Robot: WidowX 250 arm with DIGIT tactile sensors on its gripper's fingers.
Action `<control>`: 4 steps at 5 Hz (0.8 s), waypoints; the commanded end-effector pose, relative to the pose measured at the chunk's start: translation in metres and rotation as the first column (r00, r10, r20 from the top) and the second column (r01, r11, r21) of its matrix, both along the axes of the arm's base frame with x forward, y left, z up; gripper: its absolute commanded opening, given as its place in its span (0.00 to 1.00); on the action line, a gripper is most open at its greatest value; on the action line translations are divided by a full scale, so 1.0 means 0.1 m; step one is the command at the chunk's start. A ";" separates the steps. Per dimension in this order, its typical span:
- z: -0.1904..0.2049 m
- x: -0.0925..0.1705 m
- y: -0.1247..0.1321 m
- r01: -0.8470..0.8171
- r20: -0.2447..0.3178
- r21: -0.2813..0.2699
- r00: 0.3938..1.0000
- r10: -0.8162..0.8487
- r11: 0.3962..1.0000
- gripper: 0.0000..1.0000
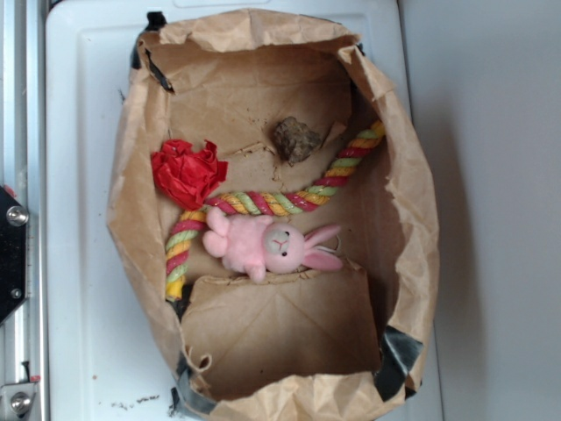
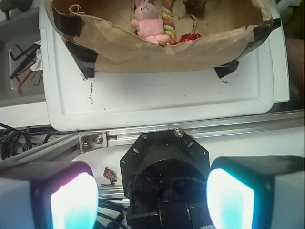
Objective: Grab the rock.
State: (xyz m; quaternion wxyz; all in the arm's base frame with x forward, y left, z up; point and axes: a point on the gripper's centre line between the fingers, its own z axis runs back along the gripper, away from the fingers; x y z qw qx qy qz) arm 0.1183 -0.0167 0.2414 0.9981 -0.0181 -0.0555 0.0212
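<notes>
The rock (image 1: 296,139) is a lumpy grey-brown stone lying on the floor of a cut-open brown paper bag (image 1: 280,333), toward its back. In the wrist view only part of the rock (image 2: 195,5) shows, at the top edge. My gripper (image 2: 152,200) is open, its two glowing pads (image 2: 75,202) wide apart with nothing between them. It hangs over the robot's black base (image 2: 164,160), well outside the bag and far from the rock. The exterior view does not show the gripper.
Inside the bag lie a crumpled red paper flower (image 1: 186,171), a striped rope (image 1: 263,203) and a pink plush bunny (image 1: 267,246). The bag sits on a white tray (image 2: 162,95). An aluminium rail (image 2: 200,131) and loose tools (image 2: 24,57) border the tray.
</notes>
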 end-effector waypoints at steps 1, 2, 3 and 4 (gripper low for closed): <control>0.00 0.00 0.00 0.000 0.000 0.000 1.000 0.000 1.000 1.00; -0.06 0.32 -0.04 -0.063 0.000 -0.003 0.998 0.063 0.998 1.00; -0.08 0.52 -0.04 -0.115 0.030 -0.014 0.993 0.115 0.993 1.00; -0.16 0.79 0.03 -0.177 0.081 0.002 0.981 0.176 0.984 1.00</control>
